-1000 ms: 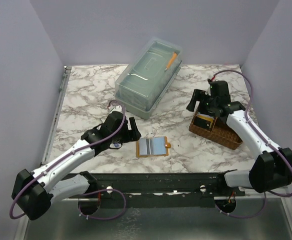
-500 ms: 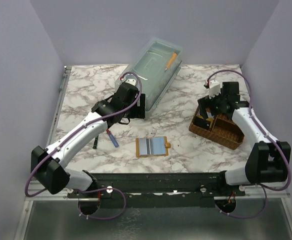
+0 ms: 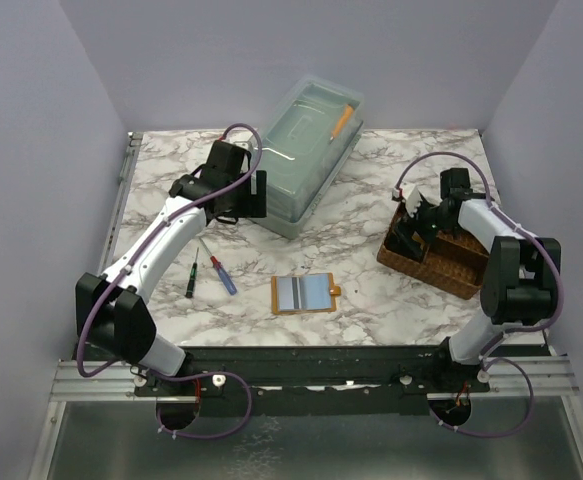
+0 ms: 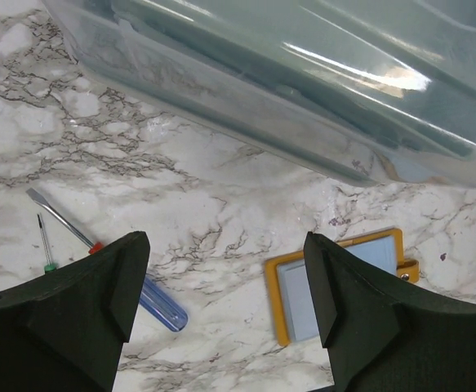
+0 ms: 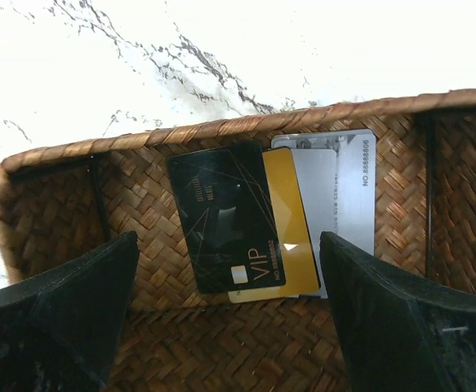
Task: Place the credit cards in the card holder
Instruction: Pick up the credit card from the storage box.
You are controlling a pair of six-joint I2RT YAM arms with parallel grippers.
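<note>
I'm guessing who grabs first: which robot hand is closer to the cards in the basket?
Right. The right gripper hangs open right over the cards; the left gripper is far off beside the clear box.

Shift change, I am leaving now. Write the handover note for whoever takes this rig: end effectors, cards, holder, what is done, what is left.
The left end effector is open and empty, above the table beside the clear box.
The right end effector is open and empty, over the woven tray.
The credit cards (black, gold, silver) overlap in one tray compartment.
The card holder lies open on the marble, apart from both arms.
Done: no card is held.
Left: lift each card and slide it into the holder.
</note>
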